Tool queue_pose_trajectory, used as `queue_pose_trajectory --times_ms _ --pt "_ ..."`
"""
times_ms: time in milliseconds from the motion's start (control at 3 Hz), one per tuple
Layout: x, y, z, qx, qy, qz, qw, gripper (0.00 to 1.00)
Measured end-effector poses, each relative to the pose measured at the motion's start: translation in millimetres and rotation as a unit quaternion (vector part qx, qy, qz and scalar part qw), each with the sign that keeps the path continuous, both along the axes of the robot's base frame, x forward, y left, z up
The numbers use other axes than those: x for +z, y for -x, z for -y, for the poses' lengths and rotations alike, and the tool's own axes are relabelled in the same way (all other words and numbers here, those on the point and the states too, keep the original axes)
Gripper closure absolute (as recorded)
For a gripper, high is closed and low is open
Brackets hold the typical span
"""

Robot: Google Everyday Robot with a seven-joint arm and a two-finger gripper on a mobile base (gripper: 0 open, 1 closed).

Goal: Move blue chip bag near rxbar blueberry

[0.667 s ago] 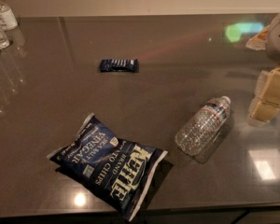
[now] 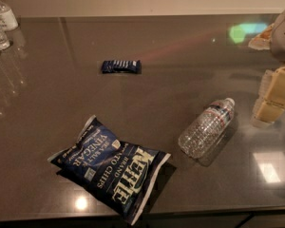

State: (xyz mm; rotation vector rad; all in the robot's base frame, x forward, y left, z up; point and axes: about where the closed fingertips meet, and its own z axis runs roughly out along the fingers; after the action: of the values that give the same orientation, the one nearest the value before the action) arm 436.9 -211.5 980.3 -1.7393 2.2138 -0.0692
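gripper (image 2: 274, 96) ×1, right edge over table (image 2: 47, 127), open | blue chip bag (image 2: 109, 167) ×1, flat, well left of it, nearer camera | rxbar blueberry (image 2: 121, 66) ×1, far left of it, further back, well apart from bag | water bottle (image 2: 207, 127) ×1, lying near gripper's left | upright bottles (image 2: 0, 27) ×3, farthest from it
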Motion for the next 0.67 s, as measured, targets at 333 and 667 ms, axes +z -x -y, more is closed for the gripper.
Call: queue_pose_trajectory --times_ms 333,667 --pt "1 4 -16 0.026 -0.020 -0.006 0.9994 0.00" --pt "-6 12 -55 0.071 -0.051 -0.014 0.9961 0.00"
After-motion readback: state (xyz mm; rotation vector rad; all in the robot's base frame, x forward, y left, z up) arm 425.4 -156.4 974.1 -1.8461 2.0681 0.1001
